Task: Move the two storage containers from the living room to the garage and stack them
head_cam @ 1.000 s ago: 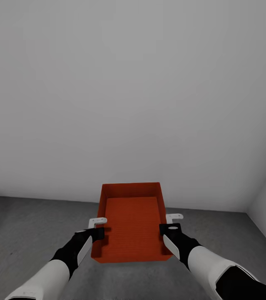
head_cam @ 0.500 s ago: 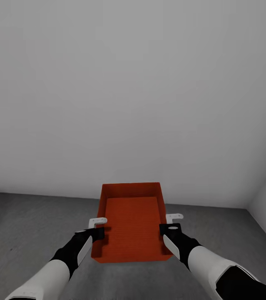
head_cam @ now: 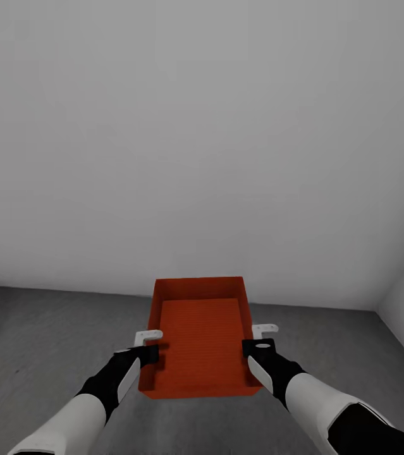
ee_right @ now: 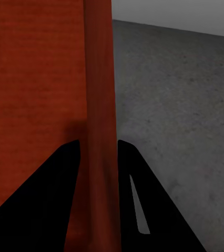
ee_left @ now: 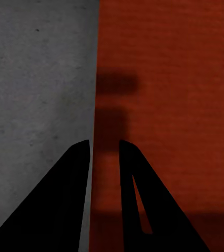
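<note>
Plain white-grey wall (head_cam: 202, 139) meets a speckled dark grey floor (head_cam: 37, 335).

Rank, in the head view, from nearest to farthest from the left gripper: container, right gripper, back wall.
1. storage container: its side wall is clamped in the left gripper.
2. right gripper: on the container's opposite wall.
3. back wall: far ahead, past the grey floor.

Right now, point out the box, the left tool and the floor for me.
box (head_cam: 202, 344): head view, on its inner bottom.
left tool (ee_left: 105, 149): left wrist view, midway between the fingertips, at the box wall.
floor (head_cam: 43, 328): head view, bare grey patch left of the box.
</note>
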